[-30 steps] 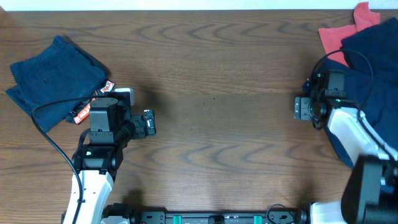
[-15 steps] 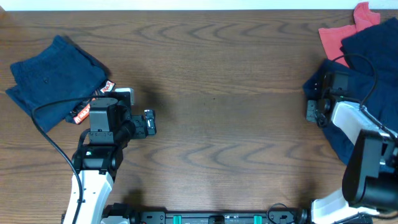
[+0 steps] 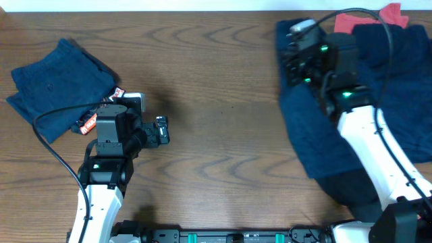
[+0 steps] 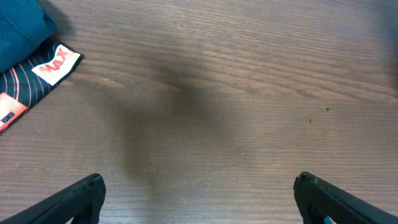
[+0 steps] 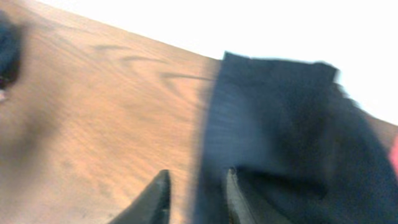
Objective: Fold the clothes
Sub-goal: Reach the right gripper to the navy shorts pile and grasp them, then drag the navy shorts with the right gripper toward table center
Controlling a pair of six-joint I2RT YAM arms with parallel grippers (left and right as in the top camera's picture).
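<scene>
the right wrist view is smeared with blur. the right gripper shows only as two dark fingertips close together at the bottom edge. the edge of a navy garment runs down between them, but they are parted and opening, not pinched on that cloth. in the overhead view the right arm covers those fingers. what that view adds is the garment's extent. it lies loose under the wrist at the upper right of the frame and spreads down the table toward the lower right. a coral-red piece peeks out at the top edge behind it. a near-black patch lies below the arm, and i cannot tell whether it is cloth or shadow.

the folded navy shorts sit at the upper left, cut off to a blue corner in the left wrist view. only that close view lets the orange tag be read as "max", with striped black fabric beneath it. overhead the tag is a small speck. the left gripper hangs over bare wood with its fingers spread wide apart, gripping nothing, just right of the shorts.
</scene>
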